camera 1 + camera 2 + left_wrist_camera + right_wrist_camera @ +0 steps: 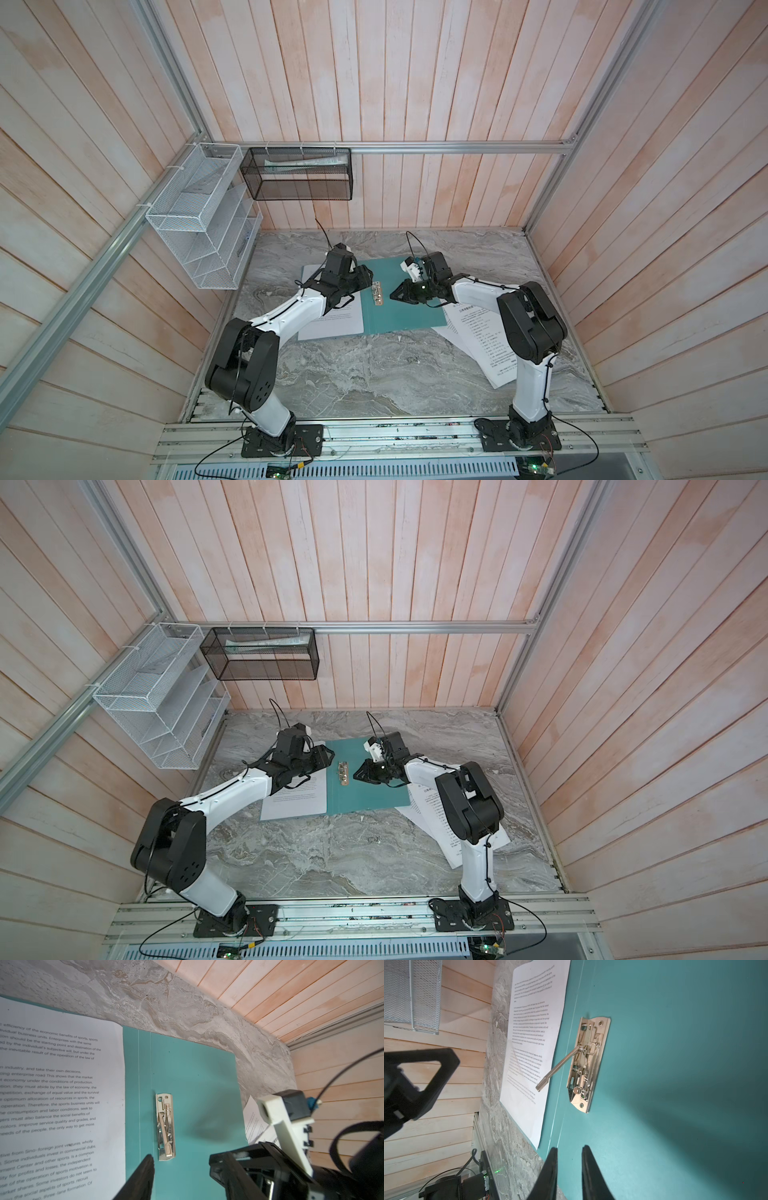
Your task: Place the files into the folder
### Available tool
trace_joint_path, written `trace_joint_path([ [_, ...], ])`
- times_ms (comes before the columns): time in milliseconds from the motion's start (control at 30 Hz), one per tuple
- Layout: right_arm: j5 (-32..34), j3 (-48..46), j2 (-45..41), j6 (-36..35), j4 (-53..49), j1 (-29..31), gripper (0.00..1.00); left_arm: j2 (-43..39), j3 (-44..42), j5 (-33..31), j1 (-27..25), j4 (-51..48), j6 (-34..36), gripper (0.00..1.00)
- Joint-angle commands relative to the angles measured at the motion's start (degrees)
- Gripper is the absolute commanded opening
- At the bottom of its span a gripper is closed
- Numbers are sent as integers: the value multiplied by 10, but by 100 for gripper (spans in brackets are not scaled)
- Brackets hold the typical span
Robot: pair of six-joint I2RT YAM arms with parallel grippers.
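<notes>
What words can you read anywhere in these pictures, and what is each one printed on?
Sheet on the folder: "efficiency of the economic benefits of sports, sports"
Same sheet: "optimum allocation of resources in sports, the"
Same sheet: "Some individuals invest in commercial clubs"
Loose sheets right of the folder: too small to read.
Board label: blurred.

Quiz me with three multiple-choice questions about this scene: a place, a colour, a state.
1. The clip sits: A) inside the folder, by its fold; B) on its outer cover; C) away from it.
2. The folder is: A) red; B) teal; C) black.
3. The folder: A) is shut; B) stands upright; C) lies open.

Answers: A, the wrist views show it on the inner panel; B, teal in every view; C, both halves lie flat, a sheet on one.
</notes>
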Motion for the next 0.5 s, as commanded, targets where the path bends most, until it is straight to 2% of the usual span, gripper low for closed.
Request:
trace_joint_path([
  [0,-29,35,26,10,16,13,19,-29,-41,20,5,8,-10,56],
  [233,-54,94,87,22,10,30,19,-68,-83,25,26,9,-12,56],
  [467,-96,154,141,70,45,32,19,-77,-98,41,46,14,-2,56],
])
